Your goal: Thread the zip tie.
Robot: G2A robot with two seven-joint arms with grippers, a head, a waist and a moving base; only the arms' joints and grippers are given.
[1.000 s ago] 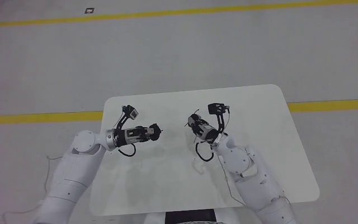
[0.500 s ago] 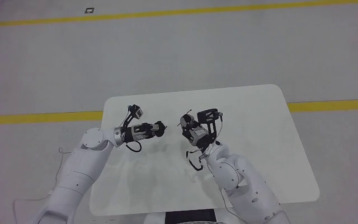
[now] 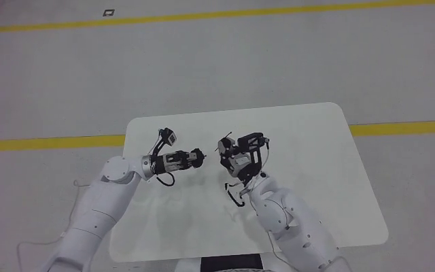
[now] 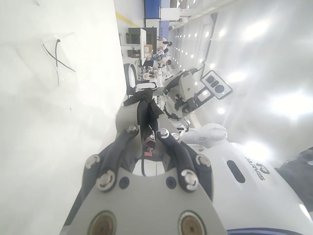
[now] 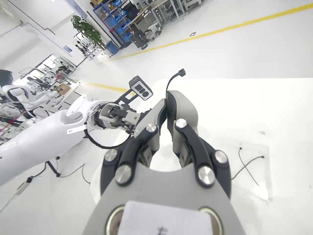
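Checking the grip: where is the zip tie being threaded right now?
The zip tie is pinched in the right gripper, head end poking out beyond it, above the middle of the white table, with the left gripper close beside it.

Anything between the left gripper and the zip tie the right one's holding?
Nothing visible. The zip tie sticks out of the shut right gripper; the left gripper faces it across open air above the table. The spare zip ties lie flat on the table, off to one side.
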